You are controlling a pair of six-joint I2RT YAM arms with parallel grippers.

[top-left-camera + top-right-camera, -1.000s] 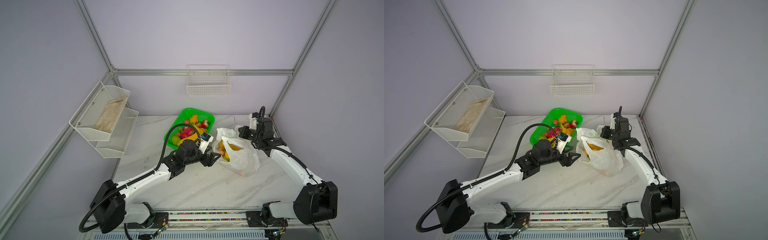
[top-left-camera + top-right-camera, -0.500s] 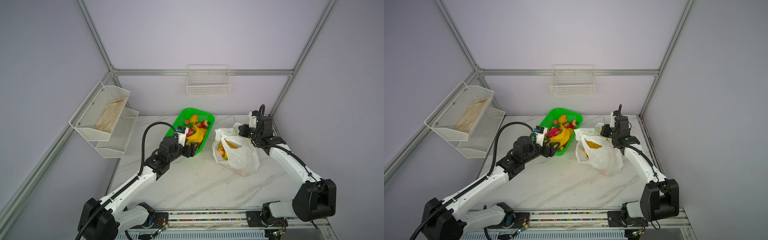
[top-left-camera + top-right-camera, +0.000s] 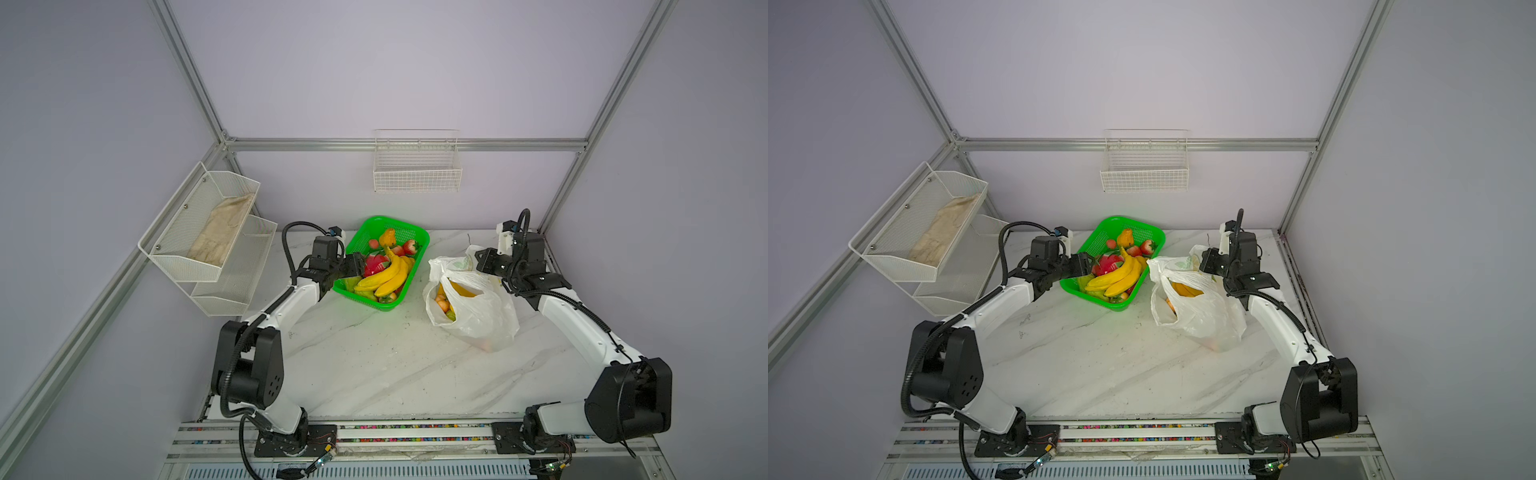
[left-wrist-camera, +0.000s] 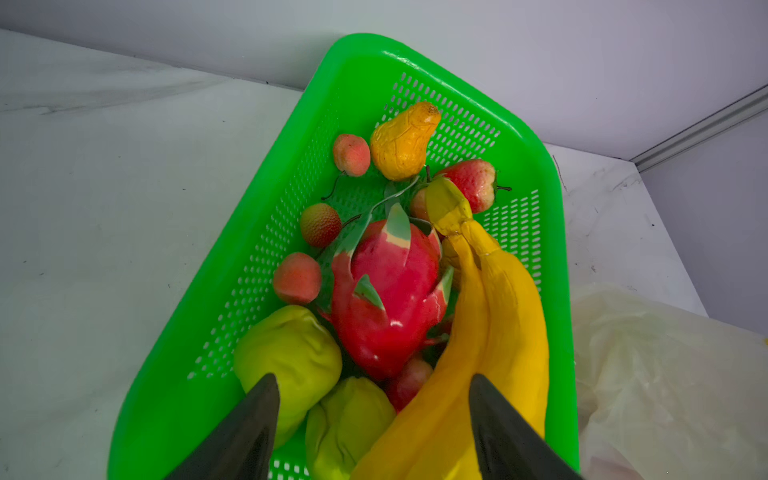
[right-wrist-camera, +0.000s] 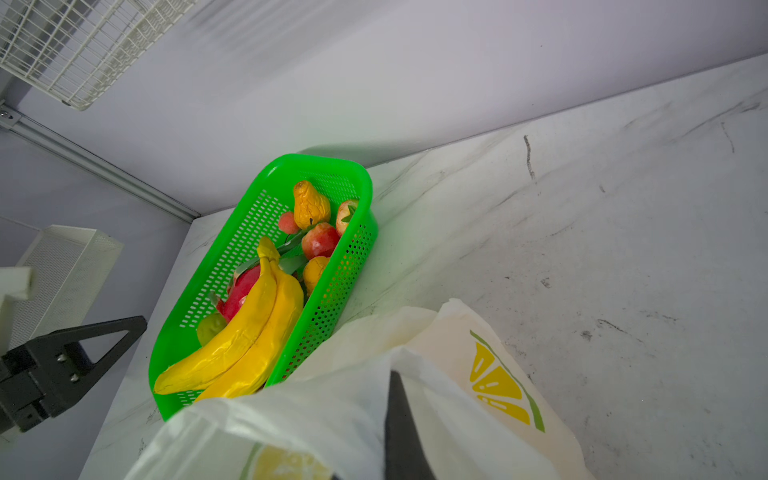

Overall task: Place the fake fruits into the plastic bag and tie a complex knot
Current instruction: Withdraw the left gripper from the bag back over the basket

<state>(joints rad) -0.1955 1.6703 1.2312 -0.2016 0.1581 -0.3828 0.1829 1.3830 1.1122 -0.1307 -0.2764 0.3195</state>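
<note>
- The banana bunch (image 4: 490, 332) lies in the green basket (image 4: 557, 249), its long axis along the basket's length and its stem toward the back wall.
- The left gripper (image 4: 374, 378) hovers near the bunch's tip end, jaws spread and empty.
- The right gripper (image 3: 484, 262) is clenched on the plastic bag (image 3: 478, 311) at its rim.

Soft, even overhead light, shadows faint. Bright green perforated plastic basket (image 5: 340, 282) throws green tint onto wall (image 5: 332, 104) and marble tabletop (image 5: 415, 216). Small glare spots on glossy pink plastic dragon fruit (image 4: 386, 299). Right wrist view: near part of white plastic bag (image 5: 83, 50) blurred.
</note>
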